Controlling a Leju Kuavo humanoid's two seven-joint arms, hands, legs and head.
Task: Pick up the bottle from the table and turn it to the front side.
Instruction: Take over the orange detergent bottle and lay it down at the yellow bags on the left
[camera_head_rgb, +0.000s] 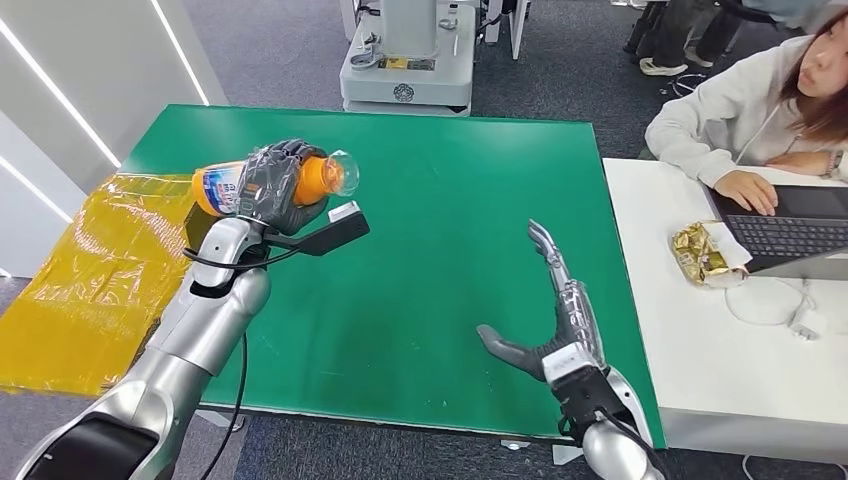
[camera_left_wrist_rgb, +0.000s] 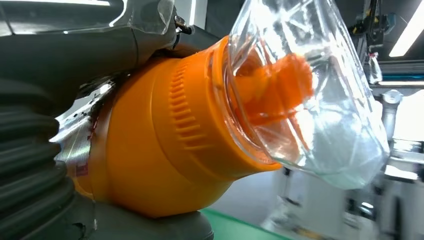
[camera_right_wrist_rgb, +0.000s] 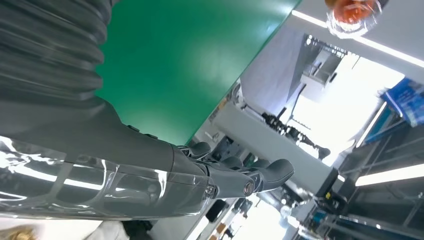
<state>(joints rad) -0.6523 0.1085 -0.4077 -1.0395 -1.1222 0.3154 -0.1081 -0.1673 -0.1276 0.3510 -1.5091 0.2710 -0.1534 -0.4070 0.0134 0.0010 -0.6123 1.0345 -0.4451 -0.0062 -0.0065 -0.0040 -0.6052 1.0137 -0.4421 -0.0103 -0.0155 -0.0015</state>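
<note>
Orange bottle (camera_head_rgb: 325, 178) sideways, left hand (camera_head_rgb: 272, 187) gripping

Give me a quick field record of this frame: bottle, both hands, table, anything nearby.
bottle: orange bottle with clear cap, lying sideways in the air above the table's left part, cap toward the table's middle
left hand: left hand grips the bottle around its body
right hand: right hand holds nothing, fingers stretched out, above the table's right part
table: green table
nearby: yellow sheet off the table's left edge; white desk on the right with a laptop and a person typing
</note>
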